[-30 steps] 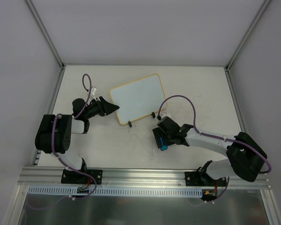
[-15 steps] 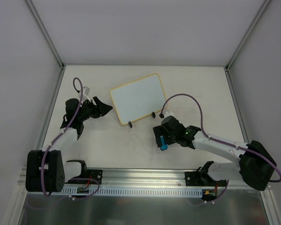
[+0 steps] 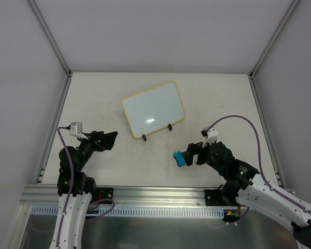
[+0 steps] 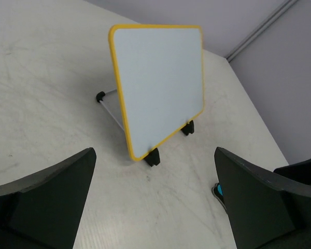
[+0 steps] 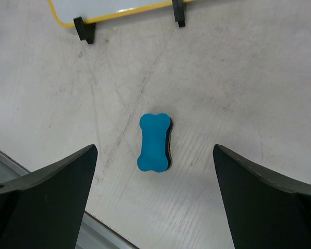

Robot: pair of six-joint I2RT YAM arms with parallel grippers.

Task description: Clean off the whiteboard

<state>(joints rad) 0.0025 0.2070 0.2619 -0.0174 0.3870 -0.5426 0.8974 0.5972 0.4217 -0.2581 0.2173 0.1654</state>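
- The worktop [image 3: 217, 98] is bounded by white side and back panels that meet at metal corner posts; a metal rail [image 3: 160, 194] runs along its near edge.
- The whiteboard [image 3: 153, 109] is set at mid-worktop, turned at an angle to the edges, with bare surface on every side of it.
- It is propped tilted on two black clip feet [image 4: 153, 157], with a thin wire stand [image 4: 110, 106] behind it.
- Its face is seen as plain glossy white, with one glare spot, inside a thin yellow frame with rounded corners.
- The left hand [image 3: 108, 140] is held near and to the left of the board, well apart from it, fingers spread wide.
- The right hand [image 3: 193, 151] is held near and to the right, fingers likewise spread, gripping nothing.
- A blue bone-shaped eraser [image 5: 155, 142] lies flat on the worktop under the right hand, untouched, nearer than the board's feet.
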